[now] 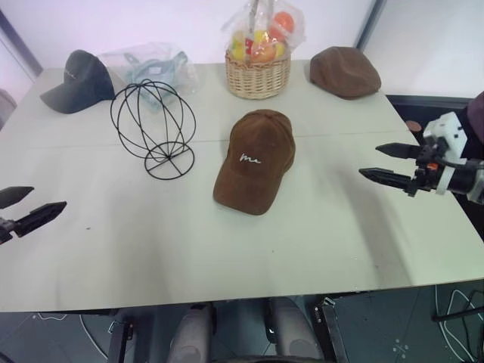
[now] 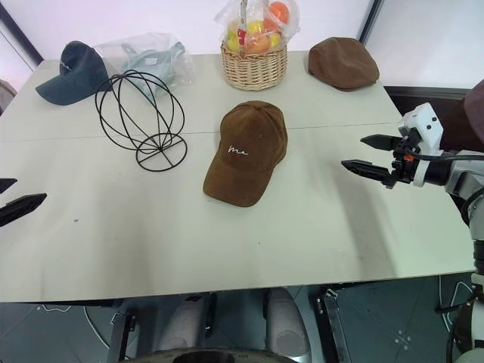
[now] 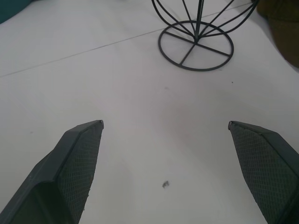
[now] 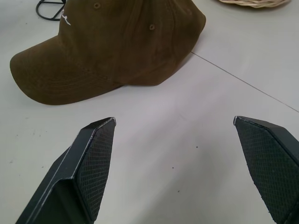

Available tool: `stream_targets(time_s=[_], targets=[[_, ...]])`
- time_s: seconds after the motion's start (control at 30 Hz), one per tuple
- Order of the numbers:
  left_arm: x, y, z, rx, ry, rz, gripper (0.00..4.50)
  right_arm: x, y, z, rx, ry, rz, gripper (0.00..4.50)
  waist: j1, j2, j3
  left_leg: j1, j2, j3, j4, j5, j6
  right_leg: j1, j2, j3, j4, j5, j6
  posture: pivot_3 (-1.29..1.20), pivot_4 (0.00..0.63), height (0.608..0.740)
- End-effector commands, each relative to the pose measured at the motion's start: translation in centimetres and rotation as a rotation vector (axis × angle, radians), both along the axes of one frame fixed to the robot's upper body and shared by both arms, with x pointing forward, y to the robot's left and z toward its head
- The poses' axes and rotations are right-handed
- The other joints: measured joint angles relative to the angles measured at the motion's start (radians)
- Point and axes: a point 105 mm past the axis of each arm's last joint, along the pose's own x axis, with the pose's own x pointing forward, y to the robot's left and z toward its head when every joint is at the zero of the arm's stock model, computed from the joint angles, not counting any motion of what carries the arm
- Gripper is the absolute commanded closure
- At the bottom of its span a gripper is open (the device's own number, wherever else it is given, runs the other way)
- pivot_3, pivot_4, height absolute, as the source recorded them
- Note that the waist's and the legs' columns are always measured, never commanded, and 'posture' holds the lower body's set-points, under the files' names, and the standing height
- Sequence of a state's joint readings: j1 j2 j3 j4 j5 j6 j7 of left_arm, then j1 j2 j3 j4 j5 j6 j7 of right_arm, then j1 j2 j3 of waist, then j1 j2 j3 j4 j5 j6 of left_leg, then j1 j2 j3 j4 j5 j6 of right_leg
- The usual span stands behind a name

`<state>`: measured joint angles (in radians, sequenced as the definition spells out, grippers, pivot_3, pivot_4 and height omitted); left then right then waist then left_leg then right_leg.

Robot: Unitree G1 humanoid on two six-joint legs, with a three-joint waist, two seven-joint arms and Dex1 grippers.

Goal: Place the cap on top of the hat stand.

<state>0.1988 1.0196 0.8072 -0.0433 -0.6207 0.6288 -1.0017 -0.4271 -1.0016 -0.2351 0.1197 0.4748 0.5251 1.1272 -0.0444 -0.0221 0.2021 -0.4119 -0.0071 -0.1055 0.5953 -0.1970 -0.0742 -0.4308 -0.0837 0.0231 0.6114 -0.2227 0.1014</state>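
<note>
- Left eye view: the cap (image 1: pixel 253 160) lies on the table (image 1: pixel 333 242) just right of the hat stand (image 1: pixel 154 128), apart from it, brim toward the robot, crown toward the basket (image 1: pixel 258 74). The right gripper (image 1: pixel 386 162) hovers well to the cap's right, jaws spread wide, nothing held, and looks the nearer one.
- Right eye view: the left gripper (image 2: pixel 9 195) sits at the table's left edge, beyond the stand from the cap.
- Left wrist view: the left fingers (image 3: pixel 77 158) gape wide and empty, aimed at the stand's round base.
- Right wrist view: the right fingers (image 4: pixel 91 161) point straight at the cap's side; the brim-to-crown axis runs across their line.
</note>
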Motion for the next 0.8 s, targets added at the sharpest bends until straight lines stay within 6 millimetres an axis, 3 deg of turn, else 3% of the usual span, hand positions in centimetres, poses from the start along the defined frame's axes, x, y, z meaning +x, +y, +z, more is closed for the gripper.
stream_targets(time_s=[0.03, 0.8], targets=[[-0.16, -0.26, 1.21, 0.014, -0.042, -0.015, 0.00, -0.14, 0.39, 1.33, -0.019, -0.047, 0.021, 0.36, 0.000, 0.000, 0.000, 0.000, 0.000, 0.000, 0.000, 0.000, 0.000, 0.000, 0.000, 0.000, 0.000, 0.000, 0.000, 0.00, 0.150, 0.740], [-0.20, -0.11, 2.21, 0.018, -0.066, -0.017, 0.00, 0.28, 0.82, 1.09, -0.019, -0.071, 0.027, 0.36, 0.000, 0.000, 0.000, 0.001, 0.000, 0.000, 0.000, 0.000, 0.000, 0.000, 0.000, 0.000, 0.002, 0.000, 0.000, 0.00, 0.150, 0.740]])
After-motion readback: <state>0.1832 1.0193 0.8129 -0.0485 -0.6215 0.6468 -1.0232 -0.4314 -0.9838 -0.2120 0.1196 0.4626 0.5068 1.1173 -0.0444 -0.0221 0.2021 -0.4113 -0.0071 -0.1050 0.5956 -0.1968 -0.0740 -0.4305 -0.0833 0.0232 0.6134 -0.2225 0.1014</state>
